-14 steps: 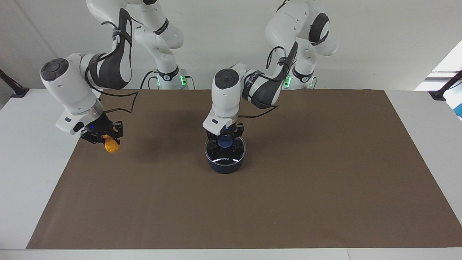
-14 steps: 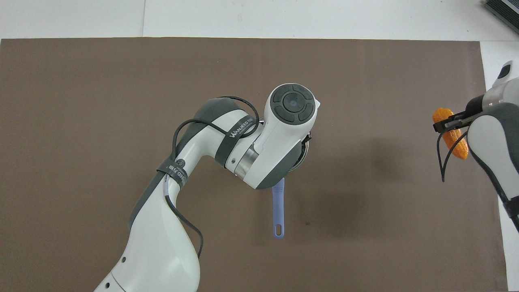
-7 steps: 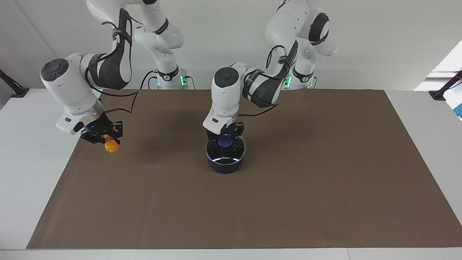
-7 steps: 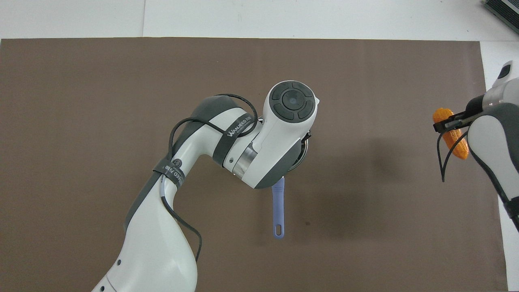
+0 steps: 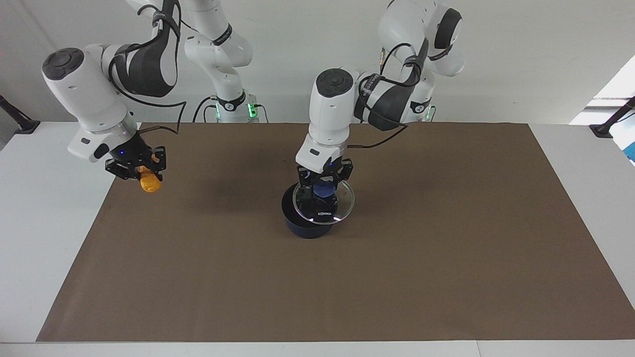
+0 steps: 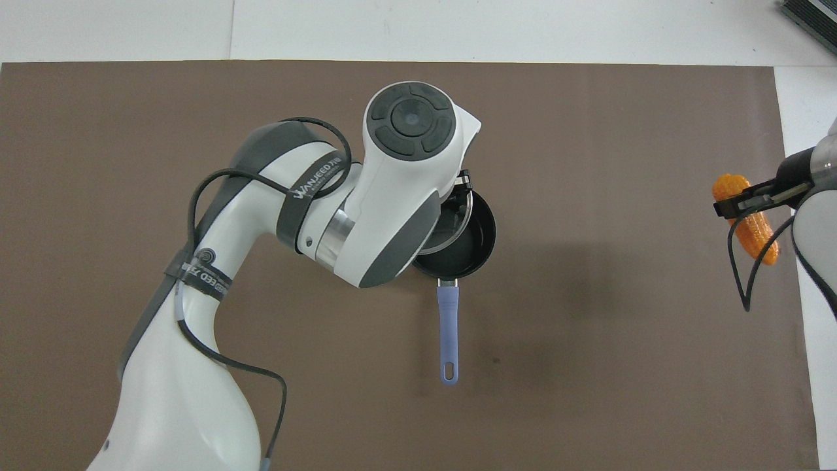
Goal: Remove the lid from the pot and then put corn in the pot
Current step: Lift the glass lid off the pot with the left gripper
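The dark navy pot stands in the middle of the brown mat. Its black inside shows in the overhead view, and its blue handle points toward the robots. My left gripper is shut on the blue knob of the glass lid. It holds the lid raised over the pot's rim, shifted toward the left arm's end. In the overhead view the arm hides most of the lid. My right gripper is shut on the orange corn and holds it in the air over the mat's edge. The corn also shows in the overhead view.
The brown mat covers most of the white table. A black clamp stands at the table's corner near the left arm's base. Another stands near the right arm's base.
My left gripper has risen with the lid, lifting it off the pot and shifting it toward the left arm's end. My right gripper has risen a little with the corn.
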`<state>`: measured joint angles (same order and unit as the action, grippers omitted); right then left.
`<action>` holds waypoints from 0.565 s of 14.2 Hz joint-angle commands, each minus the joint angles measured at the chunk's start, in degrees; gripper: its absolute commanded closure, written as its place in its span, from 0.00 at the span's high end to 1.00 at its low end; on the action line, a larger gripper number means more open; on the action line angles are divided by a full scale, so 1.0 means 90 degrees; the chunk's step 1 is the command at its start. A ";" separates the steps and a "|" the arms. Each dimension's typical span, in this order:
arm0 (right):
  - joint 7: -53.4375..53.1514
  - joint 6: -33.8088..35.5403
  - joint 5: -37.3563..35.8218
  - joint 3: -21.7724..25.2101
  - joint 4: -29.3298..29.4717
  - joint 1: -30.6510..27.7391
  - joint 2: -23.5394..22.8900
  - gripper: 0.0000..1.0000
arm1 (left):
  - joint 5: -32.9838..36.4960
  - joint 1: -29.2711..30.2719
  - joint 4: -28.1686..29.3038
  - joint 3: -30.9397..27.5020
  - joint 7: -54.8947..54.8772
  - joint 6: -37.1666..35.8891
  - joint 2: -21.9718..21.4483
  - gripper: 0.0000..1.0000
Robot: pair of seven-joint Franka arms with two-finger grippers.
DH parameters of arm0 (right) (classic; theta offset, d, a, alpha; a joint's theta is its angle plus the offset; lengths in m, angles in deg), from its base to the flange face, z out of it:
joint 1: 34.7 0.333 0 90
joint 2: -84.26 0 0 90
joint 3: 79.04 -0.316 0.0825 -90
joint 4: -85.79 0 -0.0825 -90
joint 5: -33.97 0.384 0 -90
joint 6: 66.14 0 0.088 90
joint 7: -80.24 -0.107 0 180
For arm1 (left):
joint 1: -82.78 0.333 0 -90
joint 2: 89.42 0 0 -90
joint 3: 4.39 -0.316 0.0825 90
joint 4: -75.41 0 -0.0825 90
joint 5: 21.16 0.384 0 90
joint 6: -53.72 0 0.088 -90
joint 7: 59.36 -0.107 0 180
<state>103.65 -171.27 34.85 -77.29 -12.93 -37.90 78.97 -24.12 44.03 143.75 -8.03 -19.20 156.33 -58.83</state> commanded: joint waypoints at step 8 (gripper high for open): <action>-0.3438 -0.0534 -0.0215 -0.0048 0.0051 0.2209 -0.0368 0.00 | -0.0169 0.1805 0.2151 0.0033 -0.3190 0.0004 -0.1631 0.00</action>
<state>78.09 -174.34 33.58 -77.74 -12.94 -21.04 77.07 -24.90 58.59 157.08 -8.27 -44.44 156.04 -68.71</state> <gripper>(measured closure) 0.599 0.348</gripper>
